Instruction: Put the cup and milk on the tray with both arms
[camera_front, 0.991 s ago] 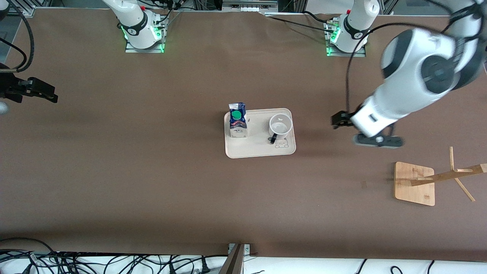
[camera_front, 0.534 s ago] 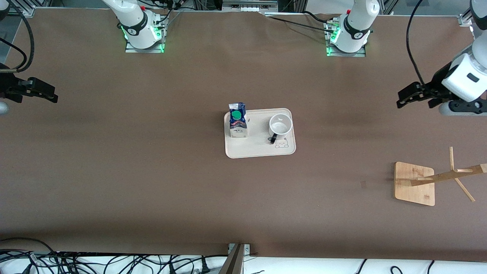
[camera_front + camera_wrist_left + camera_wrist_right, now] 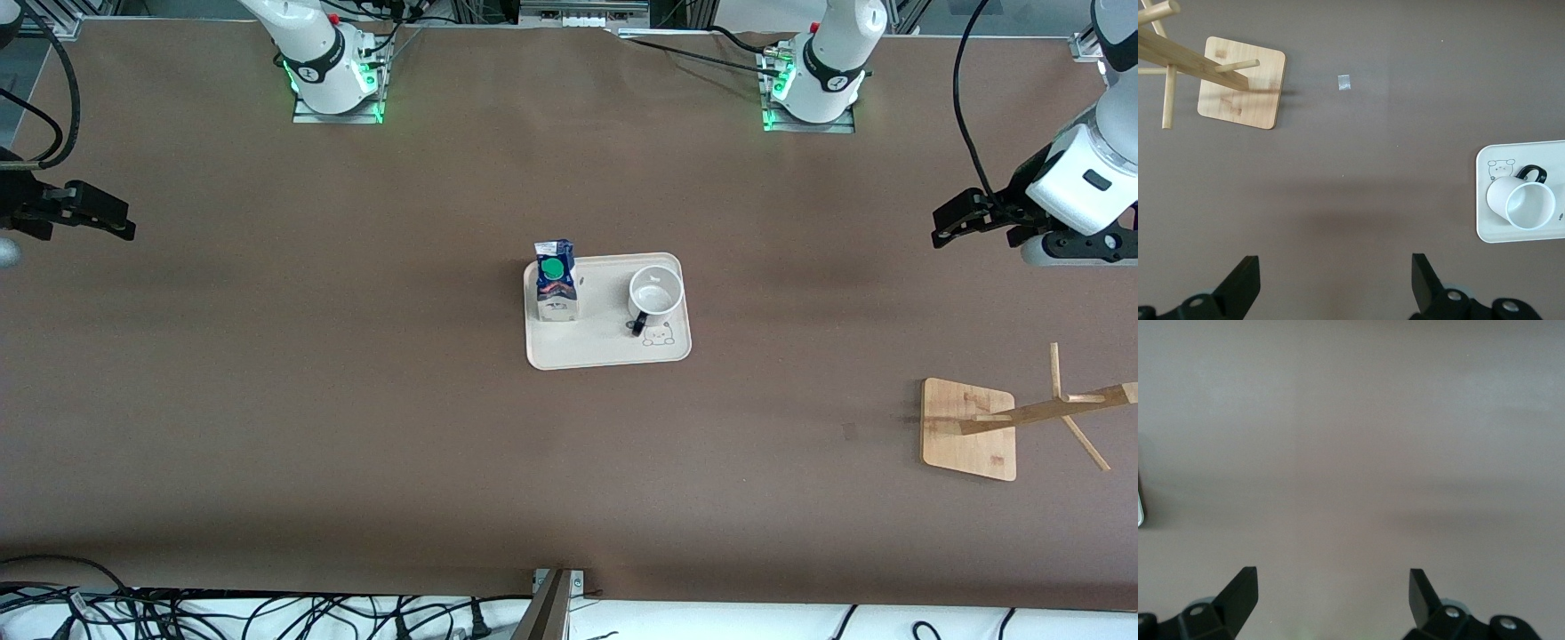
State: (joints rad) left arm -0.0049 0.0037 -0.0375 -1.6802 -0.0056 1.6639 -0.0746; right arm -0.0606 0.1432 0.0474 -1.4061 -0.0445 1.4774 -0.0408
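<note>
The left pincer [image 3: 949, 222], a second ago over the surface just beside the tray [image 3: 605, 356], has swung out toward the surface's edge at the left arm's end.

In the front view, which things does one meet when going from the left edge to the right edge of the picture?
Right gripper → milk → cup, both standing on the tray → left gripper and wooden stand, which overlap in the order.
</note>
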